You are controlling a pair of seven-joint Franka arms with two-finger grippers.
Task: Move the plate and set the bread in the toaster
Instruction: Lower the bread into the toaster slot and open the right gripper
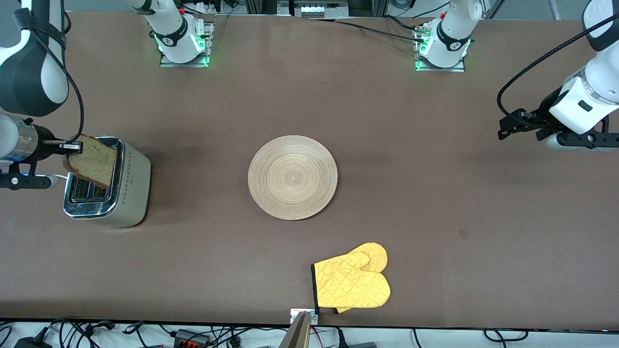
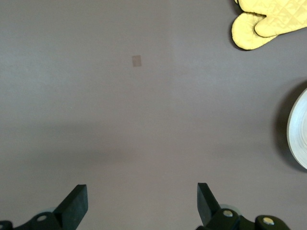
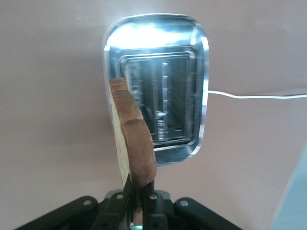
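The big wooden plate [image 1: 292, 177] sits in the middle of the table, well apart from both grippers. The toaster [image 1: 109, 186] stands right under the right gripper [image 1: 72, 147], which is pinched tight on the bread [image 1: 92, 161] by its crust edge. The bread looks light and soft, so a gentle edge hold seems best. The left gripper [image 2: 141, 203] waits with its fingers wide apart, over bare table.

A yellow quilted oven mitt [image 1: 352, 284] is lying flat on the brown surface [image 1: 459, 203], close to the edge nearest the front camera, its dark-trimmed cuff pointing toward the right arm's end.
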